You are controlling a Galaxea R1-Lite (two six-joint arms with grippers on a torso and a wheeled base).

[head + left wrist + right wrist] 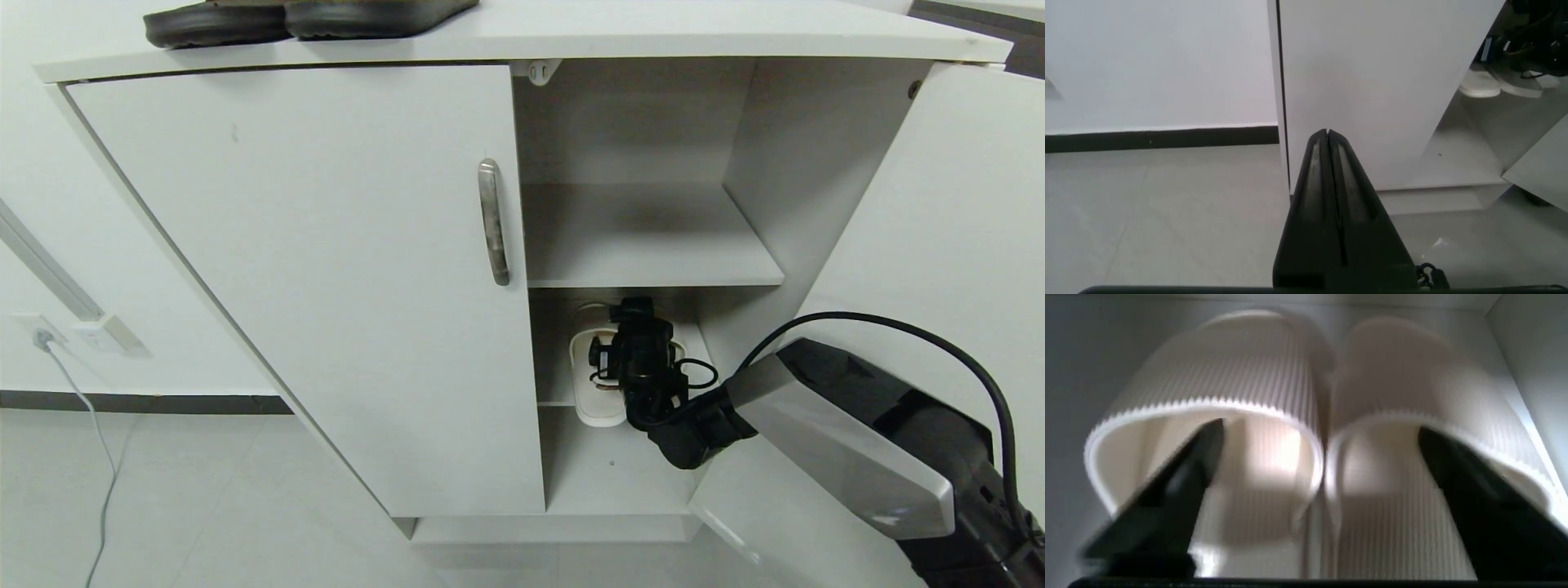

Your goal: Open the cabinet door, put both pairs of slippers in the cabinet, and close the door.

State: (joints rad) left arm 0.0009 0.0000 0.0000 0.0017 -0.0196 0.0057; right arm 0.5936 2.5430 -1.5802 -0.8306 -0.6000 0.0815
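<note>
A pair of white ribbed slippers (594, 402) (1241, 384) lies side by side on the lower shelf inside the cabinet (522, 45). My right gripper (635, 331) (1321, 433) reaches into the cabinet over them and stands open, one finger (1184, 490) in each slipper, with the inner walls between the fingers. A pair of black slippers (302, 18) rests on the cabinet top at the left. My left gripper (1327, 143) is shut on nothing, low over the floor, pointing at the cabinet's left side.
The cabinet's right door (939, 229) is swung open beside my right arm. The left door (310, 269) with its metal handle (493, 222) is closed. The upper shelf (653, 245) and bottom compartment (612, 482) are bare. A wall socket with a cable (41, 335) is at the far left.
</note>
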